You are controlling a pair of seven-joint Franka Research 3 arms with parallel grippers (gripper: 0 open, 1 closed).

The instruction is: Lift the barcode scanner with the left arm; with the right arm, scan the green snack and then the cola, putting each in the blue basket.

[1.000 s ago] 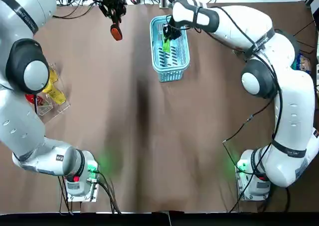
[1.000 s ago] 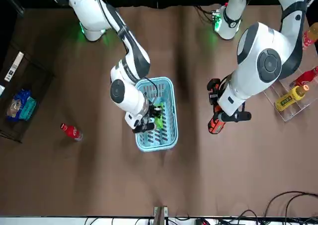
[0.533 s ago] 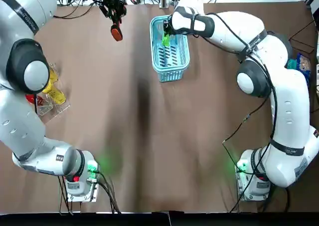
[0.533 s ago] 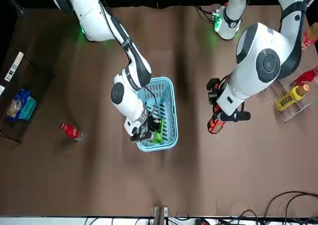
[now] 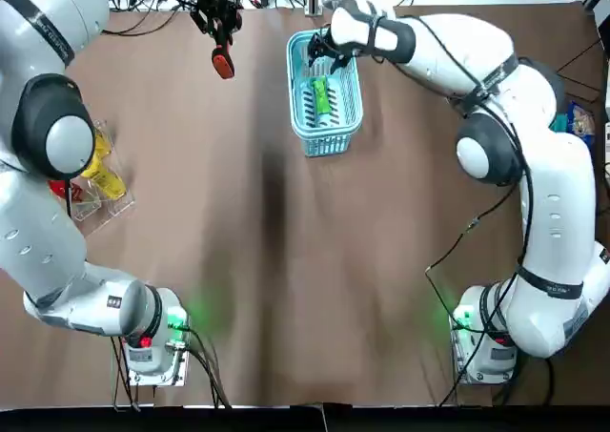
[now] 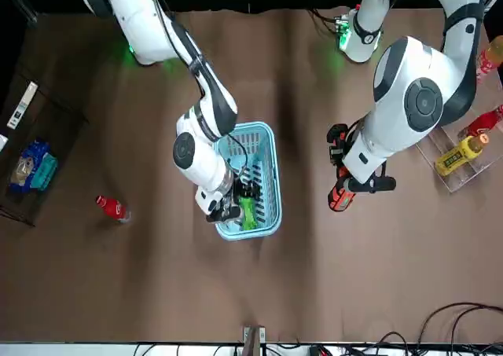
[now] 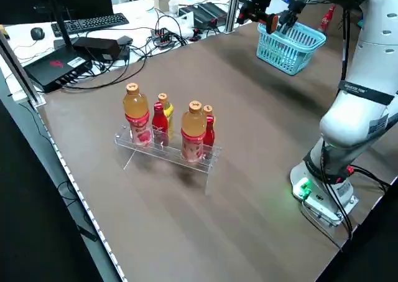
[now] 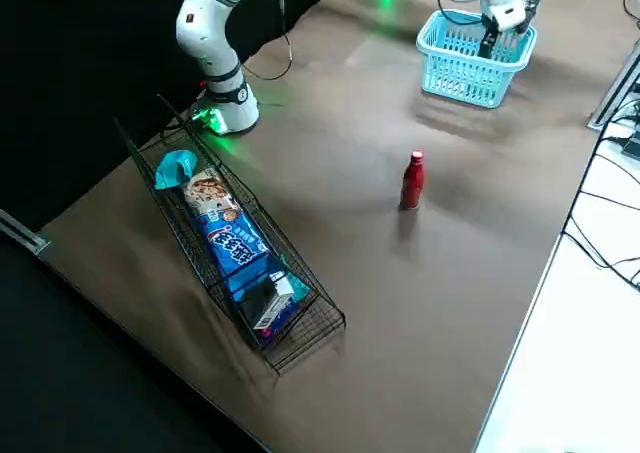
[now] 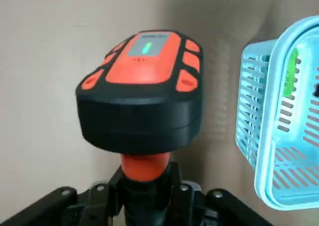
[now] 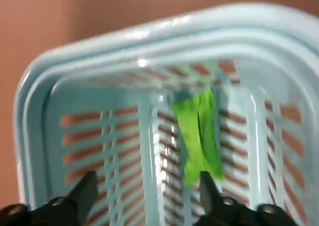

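The green snack [image 5: 321,96] lies loose on the floor of the blue basket [image 5: 325,146], also clear in the right wrist view as the snack [image 10: 199,136] inside the basket [image 10: 89,66]. My right gripper [image 5: 322,52] hovers open over the basket's far end, fingers [image 10: 86,188] empty, just off the snack [image 6: 249,211]. My left gripper [image 5: 217,33] is shut on the handle of the orange-and-black barcode scanner [image 5: 222,63], held in the air left of the basket; its head [image 9: 143,89] faces the camera. The red cola bottle [image 6: 112,208] stands upright on the table, bottle [image 8: 412,180] away from the basket [image 8: 472,58].
A clear rack of drink bottles [image 7: 168,132] stands on my left side of the table [image 5: 91,174]. A black wire rack with packaged snacks [image 8: 230,243] lies along the right edge. Cables and a keyboard sit beyond the far edge.
My right gripper let go of the green snack, which now lies flat in the basket, and drew back toward the basket's far end. The left arm and scanner stayed put.
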